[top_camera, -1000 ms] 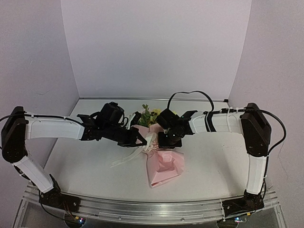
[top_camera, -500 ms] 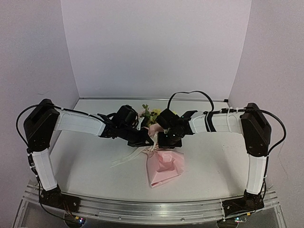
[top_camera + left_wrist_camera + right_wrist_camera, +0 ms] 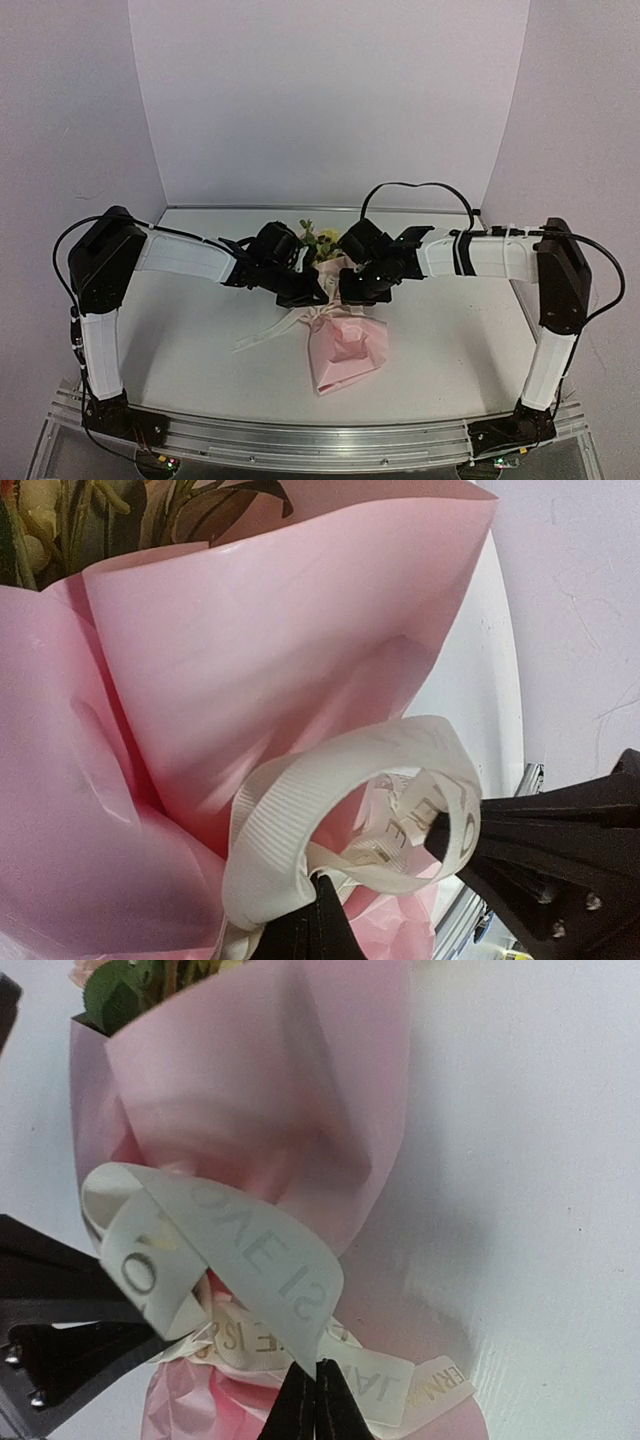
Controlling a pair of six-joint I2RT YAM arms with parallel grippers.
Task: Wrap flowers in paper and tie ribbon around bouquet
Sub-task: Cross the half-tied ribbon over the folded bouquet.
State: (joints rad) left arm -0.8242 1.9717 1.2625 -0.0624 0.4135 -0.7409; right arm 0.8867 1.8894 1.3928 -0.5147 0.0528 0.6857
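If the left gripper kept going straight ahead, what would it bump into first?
The left gripper, pinching the ribbon, would probably hit the pink paper right behind that loop; depth is unclear.

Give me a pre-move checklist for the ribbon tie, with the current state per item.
1. Left gripper shut on ribbon: ok.
2. Right gripper shut on ribbon: ok.
3. Ribbon sits at the pinched middle of the bouquet: ok.
4. Knot snug: not ok, the loops stand open and slack.
5. Paper closed around flowers: ok, blooms stick out the far end.
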